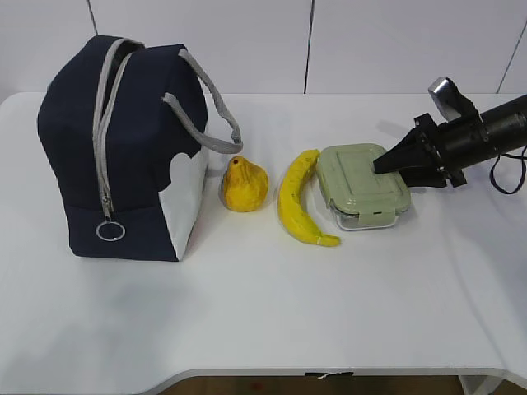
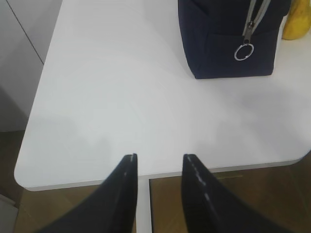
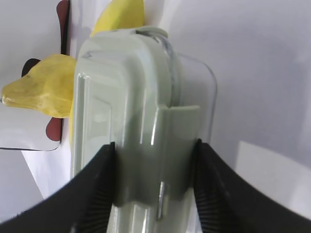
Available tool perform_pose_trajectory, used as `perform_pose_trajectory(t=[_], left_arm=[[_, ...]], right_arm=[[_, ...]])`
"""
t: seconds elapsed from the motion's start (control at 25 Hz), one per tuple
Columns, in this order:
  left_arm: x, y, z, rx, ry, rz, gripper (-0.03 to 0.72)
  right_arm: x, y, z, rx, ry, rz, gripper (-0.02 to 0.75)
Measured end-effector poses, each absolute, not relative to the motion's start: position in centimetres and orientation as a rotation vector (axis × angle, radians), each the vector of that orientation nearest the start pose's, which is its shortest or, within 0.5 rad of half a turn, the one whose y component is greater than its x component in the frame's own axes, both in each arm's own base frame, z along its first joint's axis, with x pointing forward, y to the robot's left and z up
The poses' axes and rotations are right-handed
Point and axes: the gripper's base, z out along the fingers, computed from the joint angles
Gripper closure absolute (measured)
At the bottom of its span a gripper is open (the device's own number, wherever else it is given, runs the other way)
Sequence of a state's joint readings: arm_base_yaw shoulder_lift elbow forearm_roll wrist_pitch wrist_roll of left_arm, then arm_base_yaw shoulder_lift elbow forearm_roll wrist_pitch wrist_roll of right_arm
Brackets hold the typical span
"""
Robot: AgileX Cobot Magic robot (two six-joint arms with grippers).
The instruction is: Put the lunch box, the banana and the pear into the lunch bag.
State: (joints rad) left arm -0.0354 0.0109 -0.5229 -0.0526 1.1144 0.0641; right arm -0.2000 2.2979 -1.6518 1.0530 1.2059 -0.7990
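The navy lunch bag (image 1: 123, 148) stands at the left, its grey zipper open with the ring pull (image 1: 110, 231) low on the front. The pear (image 1: 244, 185), the banana (image 1: 300, 197) and the green-lidded lunch box (image 1: 362, 185) lie in a row to its right. My right gripper (image 1: 380, 163) is at the box's right end. In the right wrist view its fingers (image 3: 97, 189) press both sides of the lunch box (image 3: 131, 111) at a clip tab. The banana (image 3: 41, 92) shows behind it. My left gripper (image 2: 159, 158) is open and empty over the table's front edge, well short of the bag (image 2: 218, 43).
The white table (image 1: 263, 313) ends at a rounded front-left corner (image 2: 29, 179) with the floor below. A white wall stands behind the table. A yellow bit of the pear (image 2: 297, 24) shows past the bag in the left wrist view.
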Motion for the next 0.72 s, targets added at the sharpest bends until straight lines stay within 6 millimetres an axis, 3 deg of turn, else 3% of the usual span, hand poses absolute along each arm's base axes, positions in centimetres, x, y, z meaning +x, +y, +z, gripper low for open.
perform_pose_trajectory(t=[0.72], left_arm=[[-0.84, -0.4, 27.94, 0.108, 2.082, -0.046, 0.448]], right_arm=[[45.15, -1.73, 14.76, -0.03, 2.594, 1.239, 0.386]])
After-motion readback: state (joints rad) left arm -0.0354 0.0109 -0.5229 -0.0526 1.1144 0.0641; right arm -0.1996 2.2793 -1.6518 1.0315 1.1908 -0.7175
